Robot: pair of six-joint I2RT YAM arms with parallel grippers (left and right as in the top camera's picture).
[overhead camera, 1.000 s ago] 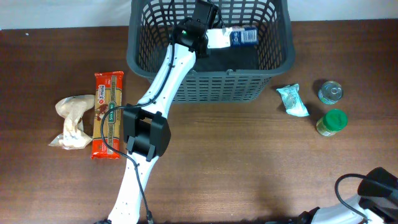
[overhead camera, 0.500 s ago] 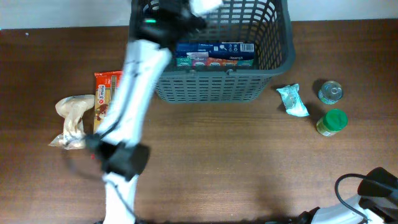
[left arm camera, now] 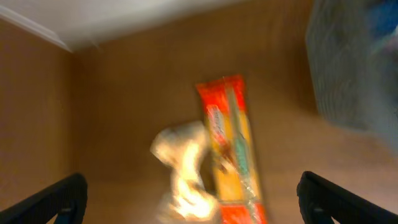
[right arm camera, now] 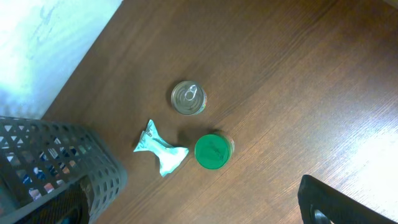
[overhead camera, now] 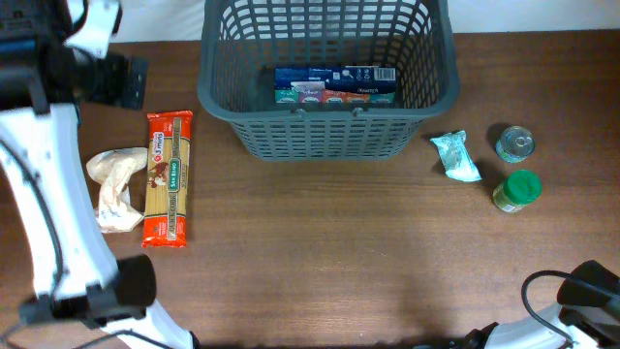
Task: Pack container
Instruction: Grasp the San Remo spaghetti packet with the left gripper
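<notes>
Empty and wide open, the left gripper (left arm camera: 191, 198) hangs at the tabletop's left edge, likely targeting the pasta packet (overhead camera: 168, 179) for the container (overhead camera: 329, 136).

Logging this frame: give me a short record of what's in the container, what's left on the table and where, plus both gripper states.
In container: blue box
Left of container: pasta packet, beige bag, side by side
Right of container: teal packet, tin can, green-lidded jar
Left gripper: open, empty, above pasta packet
Right gripper: mostly out of frame, open, empty
</notes>
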